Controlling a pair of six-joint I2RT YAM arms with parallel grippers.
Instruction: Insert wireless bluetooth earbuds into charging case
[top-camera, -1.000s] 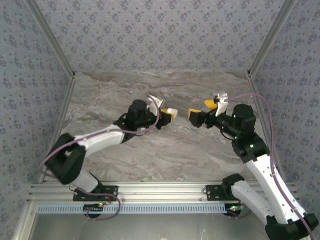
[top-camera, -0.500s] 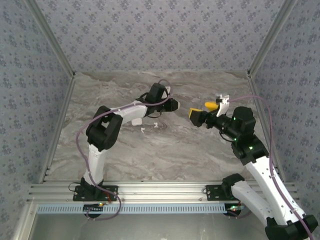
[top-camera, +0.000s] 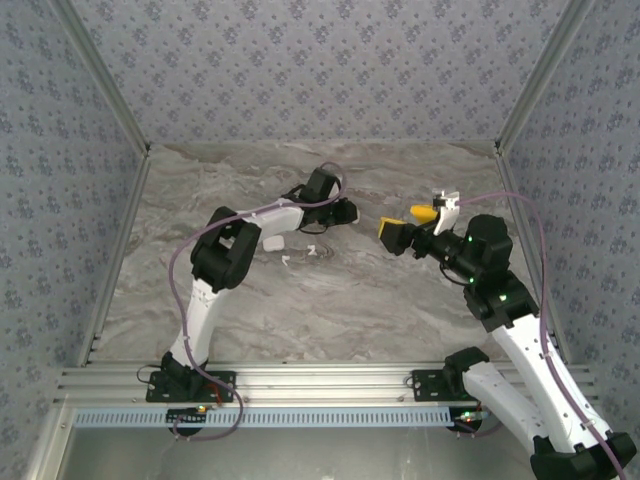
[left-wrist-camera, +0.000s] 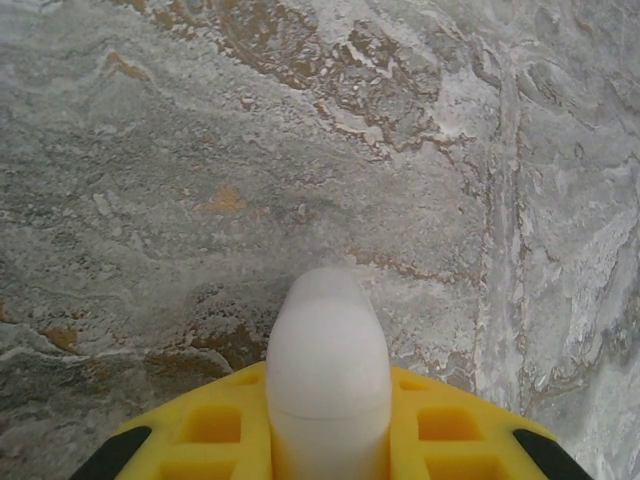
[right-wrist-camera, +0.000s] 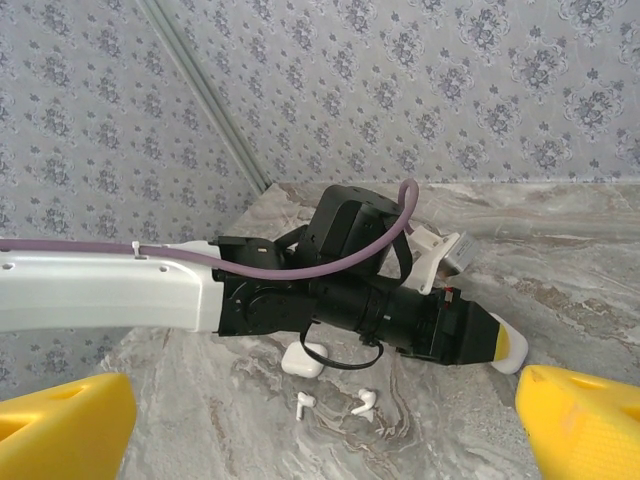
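Earbuds (right-wrist-camera: 303, 404), white, stemmed, on veined marble (right-wrist-camera: 600, 290); left fingers (left-wrist-camera: 328, 360) together, right fingers (right-wrist-camera: 60, 430) spread.

Lowered left gripper (top-camera: 347, 211) farther back over table (top-camera: 400, 300), with arm folded; white case (right-wrist-camera: 303, 360) and two earbuds (right-wrist-camera: 303, 404) lying beside it.
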